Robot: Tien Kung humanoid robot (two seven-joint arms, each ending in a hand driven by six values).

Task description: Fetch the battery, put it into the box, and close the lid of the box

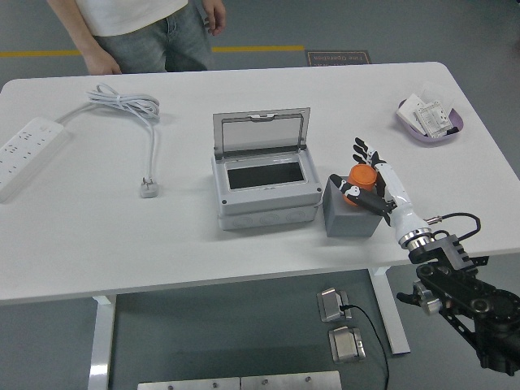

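One hand [363, 180] works alone: the right one, white with black fingertips, reaching in from five o'clock with its forearm angled up toward eleven. Its fingers are spread around an orange battery [361, 175], thumb across the near side, the other fingers rising behind. The battery sits atop a grey block [349, 218] at three o'clock from the box [264, 188], whose lid [262, 130] stands upright. A person [146, 32] stands at twelve o'clock beyond the tabletop [97, 236], arms hanging down.
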